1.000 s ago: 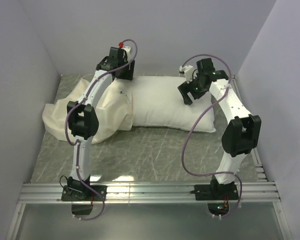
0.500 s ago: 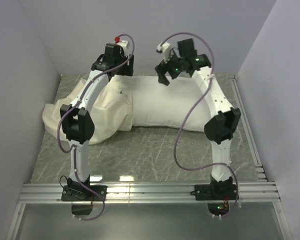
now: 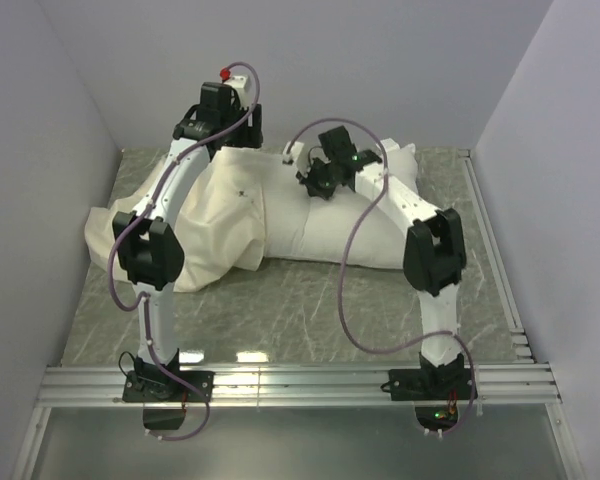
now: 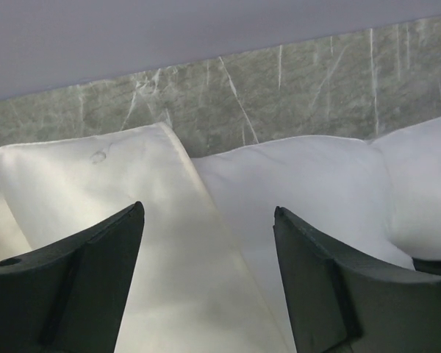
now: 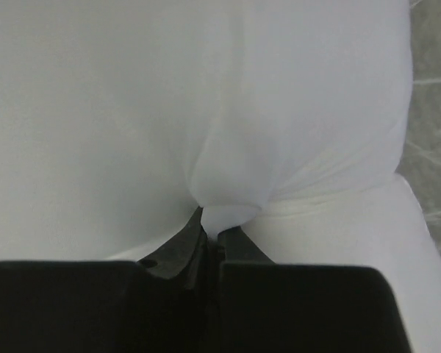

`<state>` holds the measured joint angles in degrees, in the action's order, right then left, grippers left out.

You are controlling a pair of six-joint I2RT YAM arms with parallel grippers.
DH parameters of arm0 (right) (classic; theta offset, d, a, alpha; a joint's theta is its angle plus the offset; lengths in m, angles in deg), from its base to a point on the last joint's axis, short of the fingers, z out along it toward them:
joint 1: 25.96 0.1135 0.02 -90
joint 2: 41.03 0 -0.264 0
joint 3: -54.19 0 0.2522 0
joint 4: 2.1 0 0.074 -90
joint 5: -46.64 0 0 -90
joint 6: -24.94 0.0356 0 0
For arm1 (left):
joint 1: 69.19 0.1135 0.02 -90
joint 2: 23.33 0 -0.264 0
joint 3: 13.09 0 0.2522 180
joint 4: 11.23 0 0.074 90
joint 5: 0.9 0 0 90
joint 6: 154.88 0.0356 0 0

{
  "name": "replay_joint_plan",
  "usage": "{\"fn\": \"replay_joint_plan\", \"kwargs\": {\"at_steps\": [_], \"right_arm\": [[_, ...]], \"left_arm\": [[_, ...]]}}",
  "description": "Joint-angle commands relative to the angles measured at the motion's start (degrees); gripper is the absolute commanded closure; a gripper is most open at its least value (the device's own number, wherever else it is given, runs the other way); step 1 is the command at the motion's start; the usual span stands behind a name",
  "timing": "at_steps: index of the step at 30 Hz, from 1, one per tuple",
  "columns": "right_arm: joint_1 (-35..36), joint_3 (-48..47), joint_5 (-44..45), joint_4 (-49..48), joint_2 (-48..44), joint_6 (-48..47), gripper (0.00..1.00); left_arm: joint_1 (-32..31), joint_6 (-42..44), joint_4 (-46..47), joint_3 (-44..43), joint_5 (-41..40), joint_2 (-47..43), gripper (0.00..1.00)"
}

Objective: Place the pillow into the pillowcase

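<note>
The plump white pillow (image 3: 375, 215) lies across the back of the table, with its left end inside the mouth of the cream pillowcase (image 3: 205, 225). My right gripper (image 3: 315, 185) is down on the pillow's upper left part. In the right wrist view that gripper (image 5: 219, 234) is shut on a small pinch of the pillow's (image 5: 132, 110) white fabric. My left gripper (image 3: 223, 138) hovers at the pillowcase's far edge. Its jaws (image 4: 208, 209) are open, with the hem of the pillowcase (image 4: 117, 213) and the pillow (image 4: 309, 184) lying beyond them, untouched.
The tabletop (image 3: 300, 300) is green-grey marbled stone, closed in by walls on the left, back and right. Aluminium rails (image 3: 300, 382) carrying both arm bases run along the near edge. The pillowcase's loose end sprawls toward the left wall (image 3: 105, 235).
My right arm swung left and down from above the pillow's right part and shut on a pinch of its fabric. The pillow has bunched up. The left gripper rose a little and opened wider.
</note>
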<state>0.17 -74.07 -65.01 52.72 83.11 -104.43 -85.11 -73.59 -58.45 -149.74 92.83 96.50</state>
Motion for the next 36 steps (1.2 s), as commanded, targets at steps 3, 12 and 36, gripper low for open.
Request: {"fn": "replay_joint_plan", "kwargs": {"at_steps": [3, 12, 36], "right_arm": [[7.53, 24.75, 9.16, -15.90, -13.47, -4.66, 1.00], [8.76, 31.35, 16.46, -22.41, -18.75, -7.20, 1.00], [13.33, 38.29, 19.80, -29.01, -24.82, -12.04, 1.00]], "left_arm": [[0.01, 0.01, -4.07, -3.23, 0.06, -1.53, 0.24], [-0.07, 1.41, -7.94, 0.72, -1.61, -3.02, 0.35], [-2.01, 8.09, -7.06, -3.67, -16.02, 7.87, 0.51]]}}
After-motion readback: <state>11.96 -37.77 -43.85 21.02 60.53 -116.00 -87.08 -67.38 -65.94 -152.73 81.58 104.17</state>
